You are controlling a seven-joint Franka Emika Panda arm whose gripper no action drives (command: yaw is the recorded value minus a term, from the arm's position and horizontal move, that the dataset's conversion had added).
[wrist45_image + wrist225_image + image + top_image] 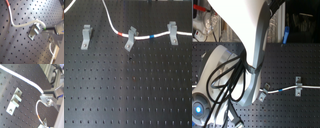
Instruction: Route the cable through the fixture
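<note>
Cable (139, 35) draped across clips, near fixture (86, 36); gripper (51, 101) pinching cable for routing.

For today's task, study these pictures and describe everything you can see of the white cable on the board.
The cable is a thin, white, flexible cord lying on the black perforated board. In the first exterior view it curves down from the top edge, carries a short red band and a short blue band, passes through the middle grey clip and the right clip, then runs off the first exterior view's right.
</note>
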